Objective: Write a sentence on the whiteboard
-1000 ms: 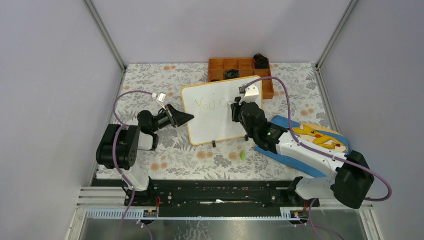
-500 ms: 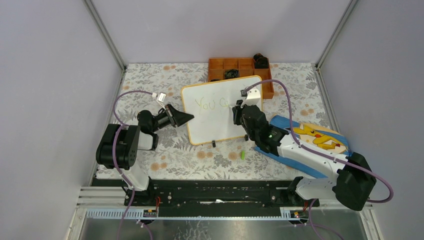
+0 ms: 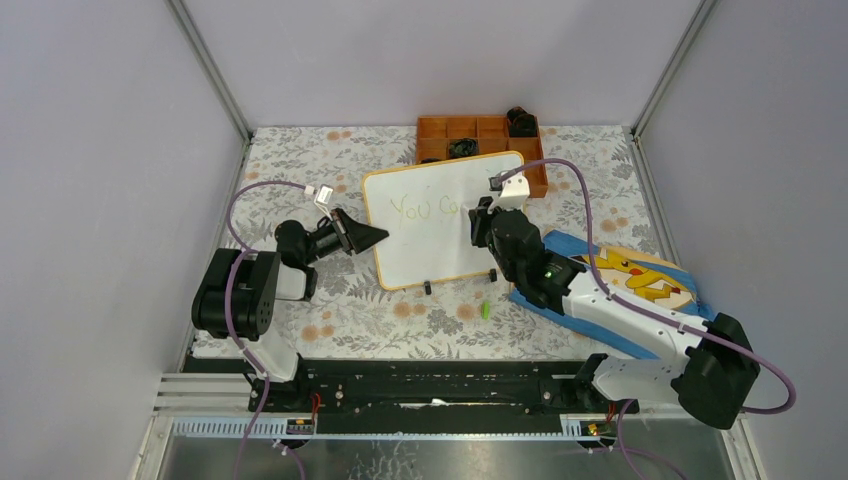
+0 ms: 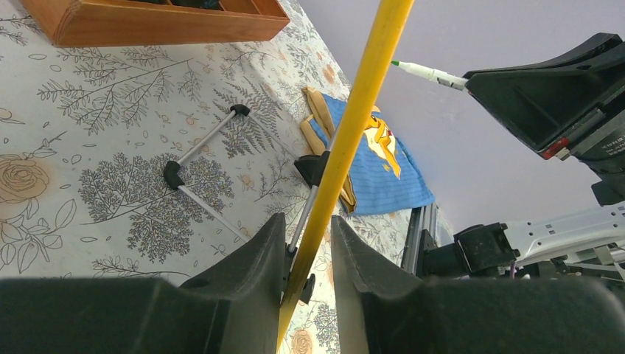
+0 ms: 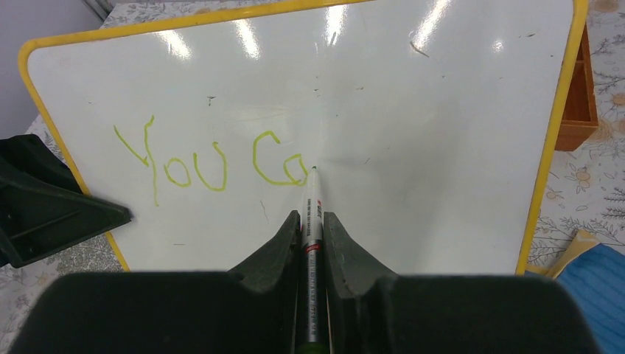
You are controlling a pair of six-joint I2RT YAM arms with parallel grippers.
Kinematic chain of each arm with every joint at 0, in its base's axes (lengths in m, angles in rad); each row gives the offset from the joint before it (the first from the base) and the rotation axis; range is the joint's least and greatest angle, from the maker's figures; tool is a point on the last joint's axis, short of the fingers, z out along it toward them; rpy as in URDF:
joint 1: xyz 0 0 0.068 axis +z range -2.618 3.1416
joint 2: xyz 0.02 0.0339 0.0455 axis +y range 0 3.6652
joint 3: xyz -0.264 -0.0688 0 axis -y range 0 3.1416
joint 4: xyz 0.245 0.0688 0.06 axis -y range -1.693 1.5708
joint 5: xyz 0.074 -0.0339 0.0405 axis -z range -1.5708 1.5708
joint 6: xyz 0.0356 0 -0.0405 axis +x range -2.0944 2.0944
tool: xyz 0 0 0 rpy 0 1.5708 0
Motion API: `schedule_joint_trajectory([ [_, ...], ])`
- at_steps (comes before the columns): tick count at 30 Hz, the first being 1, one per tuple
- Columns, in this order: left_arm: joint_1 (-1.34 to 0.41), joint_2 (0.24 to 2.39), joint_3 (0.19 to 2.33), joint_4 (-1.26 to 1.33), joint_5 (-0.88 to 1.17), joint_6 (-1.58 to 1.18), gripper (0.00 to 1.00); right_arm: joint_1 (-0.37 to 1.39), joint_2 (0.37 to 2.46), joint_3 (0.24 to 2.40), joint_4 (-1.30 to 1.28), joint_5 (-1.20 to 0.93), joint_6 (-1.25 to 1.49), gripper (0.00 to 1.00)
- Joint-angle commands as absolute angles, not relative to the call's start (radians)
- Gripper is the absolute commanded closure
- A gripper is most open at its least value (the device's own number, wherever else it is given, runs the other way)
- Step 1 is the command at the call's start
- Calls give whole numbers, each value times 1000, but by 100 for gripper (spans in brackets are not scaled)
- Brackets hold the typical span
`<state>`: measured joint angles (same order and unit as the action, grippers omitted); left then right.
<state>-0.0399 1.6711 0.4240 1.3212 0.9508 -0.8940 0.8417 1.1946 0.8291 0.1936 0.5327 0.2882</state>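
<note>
Whiteboard (image 3: 440,230): rectangular, white, rounded corners, thin orange-yellow frame (image 4: 354,125). It stands on the surface on a thin wire stand with small black feet and leans back, not flat. It sits on the near side of the orange tray (image 3: 480,133); from above, one far corner overlaps the tray's front wall. The left end effector (image 4: 306,228) clamps the frame edge away from the tray.

Sentence (image 5: 214,162): light-green handwriting, incomplete. It reads "You C" plus one partial round letter, on a single line in the board's half nearer the tray.
</note>
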Motion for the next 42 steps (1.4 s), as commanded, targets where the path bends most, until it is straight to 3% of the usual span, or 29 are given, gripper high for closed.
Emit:
schedule_joint_trajectory([
  [1, -52, 1642, 440, 1328, 972, -867, 65, 828, 1191, 881, 243, 564, 271, 100],
  [42, -61, 1634, 446, 1287, 972, -841, 64, 816, 1199, 799, 227, 533, 335, 100],
])
